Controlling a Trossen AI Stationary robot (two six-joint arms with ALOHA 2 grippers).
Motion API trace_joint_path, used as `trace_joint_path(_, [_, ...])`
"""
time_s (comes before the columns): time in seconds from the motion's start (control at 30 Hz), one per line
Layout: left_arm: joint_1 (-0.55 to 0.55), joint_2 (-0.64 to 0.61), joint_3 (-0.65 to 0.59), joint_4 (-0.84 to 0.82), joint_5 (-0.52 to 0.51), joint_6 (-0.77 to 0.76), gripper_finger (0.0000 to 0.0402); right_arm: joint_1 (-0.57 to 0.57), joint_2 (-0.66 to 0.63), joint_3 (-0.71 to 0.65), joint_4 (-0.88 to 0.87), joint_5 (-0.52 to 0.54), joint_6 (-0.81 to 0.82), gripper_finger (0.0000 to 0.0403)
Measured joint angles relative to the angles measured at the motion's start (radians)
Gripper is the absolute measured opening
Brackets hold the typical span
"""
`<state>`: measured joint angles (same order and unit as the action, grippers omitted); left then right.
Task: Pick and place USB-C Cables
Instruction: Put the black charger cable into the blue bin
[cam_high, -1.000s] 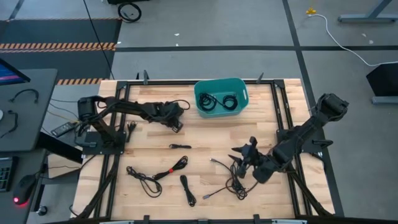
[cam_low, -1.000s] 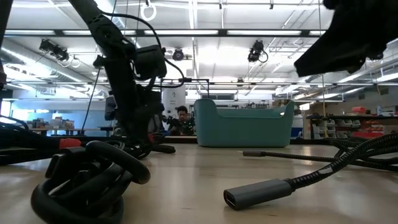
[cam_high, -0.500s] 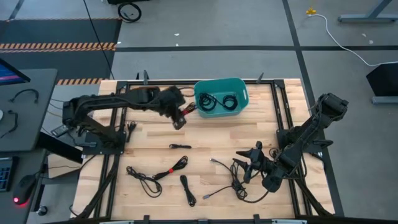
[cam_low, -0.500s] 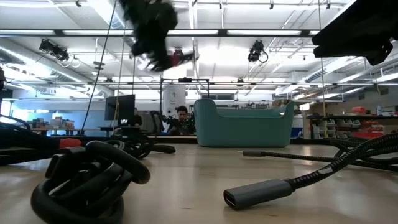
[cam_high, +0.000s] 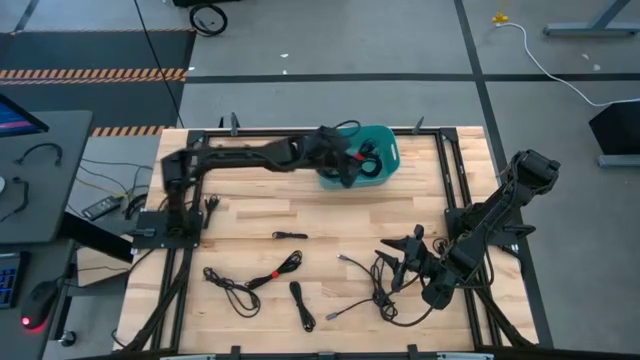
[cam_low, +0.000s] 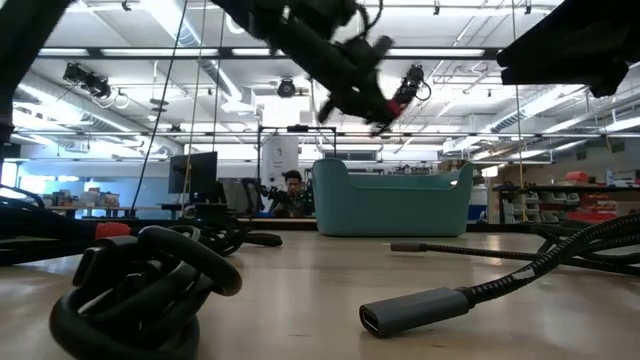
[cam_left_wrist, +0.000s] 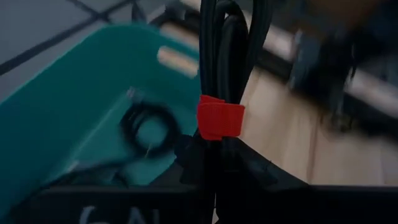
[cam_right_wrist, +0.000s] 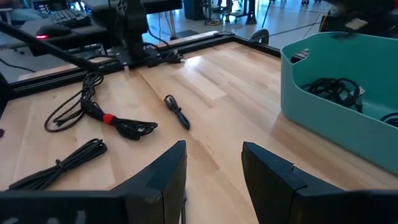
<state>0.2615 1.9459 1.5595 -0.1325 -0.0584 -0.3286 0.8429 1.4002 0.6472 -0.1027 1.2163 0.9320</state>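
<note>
My left gripper (cam_high: 344, 166) hangs high over the left part of the teal bin (cam_high: 390, 148), shut on a bundled black USB-C cable with a red tie (cam_left_wrist: 220, 119); the low view shows it well above the bin (cam_low: 390, 205). Two coiled cables (cam_high: 366, 160) lie in the bin. On the table lie a short cable (cam_high: 290, 235), a red-tied one (cam_high: 250, 280), a bundled one (cam_high: 302, 305) and a loose one (cam_high: 378, 292). My right gripper (cam_right_wrist: 214, 168) is open, high over the table just beside the loose cable. My left gripper holds the cable bundle just behind its red tie (cam_left_wrist: 219, 134), pinched between the two fingers (cam_left_wrist: 256, 169), several strands together. The strands run along the fingers and out past their tips. The bundle is lifted clear above the bin.
A black frame (cam_high: 455, 190) runs round the wooden table top. In the low view a thick coil (cam_low: 140, 290) and a grey connector (cam_low: 410, 310) lie close to the camera. Bare wood lies between the bin and the loose cables. A person sits far behind the table (cam_low: 292, 190).
My left gripper has risen from low over the table's left part and swung right toward the bin, carrying the red-tied bundle clear of the table to above the bin. My right gripper has risen slightly.
</note>
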Motion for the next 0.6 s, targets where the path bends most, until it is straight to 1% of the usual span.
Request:
trace_joint_path(0.1, [0.001,0.084,0.0,0.153,-0.055,-0.072,0.0054,0.0,0.0,0.0,0.001,0.005,0.0,0.016])
trace_joint_path(0.2, [0.011,0.138,0.0,0.242,-0.121,-0.141,0.0064,0.0,0.0,0.0,0.003,0.006,0.0,0.016])
trace_joint_path(0.33, [0.026,0.192,0.001,0.276,-0.164,-0.223,0.006,0.0,0.0,0.0,0.006,0.006,0.0,0.016])
trace_joint_path(0.47, [0.045,0.229,0.0,0.286,-0.173,-0.267,0.0056,0.0,0.0,0.0,0.013,0.007,0.0,0.016])
trace_joint_path(0.6, [0.057,0.259,0.0,0.272,-0.174,-0.304,0.008,0.0,0.0,0.0,0.019,0.007,0.0,0.016])
